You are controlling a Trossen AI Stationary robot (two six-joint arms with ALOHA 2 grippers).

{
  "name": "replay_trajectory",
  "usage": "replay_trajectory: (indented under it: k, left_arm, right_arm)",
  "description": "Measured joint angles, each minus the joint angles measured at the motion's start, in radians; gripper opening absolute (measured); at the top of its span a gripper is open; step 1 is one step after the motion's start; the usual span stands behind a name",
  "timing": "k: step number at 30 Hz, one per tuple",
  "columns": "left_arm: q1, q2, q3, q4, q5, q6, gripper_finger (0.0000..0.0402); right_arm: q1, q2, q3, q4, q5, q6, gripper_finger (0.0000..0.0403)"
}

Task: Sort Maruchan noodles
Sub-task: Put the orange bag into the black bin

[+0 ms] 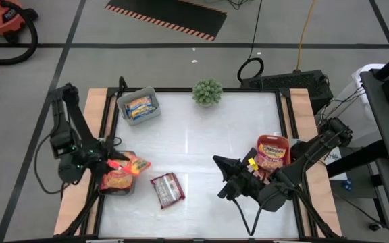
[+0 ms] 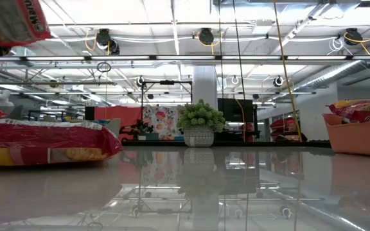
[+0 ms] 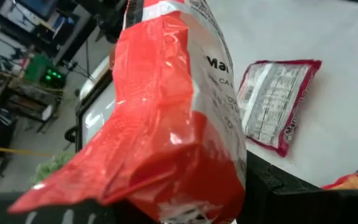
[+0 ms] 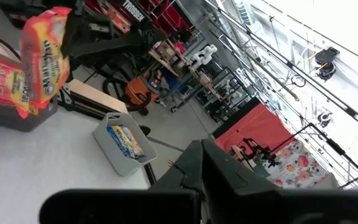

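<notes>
- Red-and-white crinkled plastic filled the left wrist view: the left hand (image 1: 113, 163) was clamped on a noodle packet (image 3: 166, 118), held in the air just above a dark bin (image 1: 117, 182) at the table's left edge, near its front corner. That bin already held a red-and-yellow packet.
- The step in hand looked like the drop into the dark bin; the next move would call for lowering the packet over the bin's opening and parting the fingers, since the slippery film could slide off the rim.
- A grey bin (image 1: 138, 106) near the back left corner held a yellow-and-blue packet (image 1: 139, 106), flat and glossy.
- A loose packet (image 1: 167, 190), red-edged with printed white film, lay flat on the shiny white table (image 1: 201, 148) toward the front edge, apart from the bins; it probably still awaited sorting.
- A green potted plant (image 1: 208, 92) stood at the middle of the back edge.
- An orange bin (image 1: 273, 152) near the right edge held red-and-yellow packets.
- The right hand (image 1: 223, 177) waited over the front right part, fingers together, holding nothing.
</notes>
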Motion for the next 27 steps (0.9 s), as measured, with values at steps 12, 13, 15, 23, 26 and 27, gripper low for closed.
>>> replay_trajectory:
  k: [12, 13, 15, 23, 26, 27]
  left_arm:
    - [-0.045, 0.009, 0.026, -0.063, 0.132, 0.018, 0.0129]
    - [-0.047, 0.012, 0.025, -0.070, 0.149, 0.024, 0.0129]
    - [-0.057, 0.021, 0.025, -0.060, 0.175, 0.037, 0.0129]
    - [-0.104, 0.035, 0.025, -0.058, 0.241, 0.069, 0.0129]
    - [-0.121, 0.044, 0.025, -0.058, 0.238, 0.067, 0.0129]
    - [-0.124, 0.049, 0.025, -0.058, 0.236, 0.067, 0.0129]
  right_arm:
    - [0.000, 0.000, 0.000, -0.003, 0.000, 0.025, 0.0000]
    - [0.000, 0.000, 0.000, -0.007, 0.000, 0.032, 0.0000]
    - [0.000, 0.000, 0.000, -0.008, 0.000, 0.034, 0.0000]
    - [0.001, 0.000, 0.000, -0.008, -0.001, 0.038, 0.0000]
    - [0.001, 0.000, 0.000, -0.008, 0.000, 0.049, 0.0000]
    - [0.001, 0.000, 0.000, -0.008, -0.001, 0.053, 0.0000]
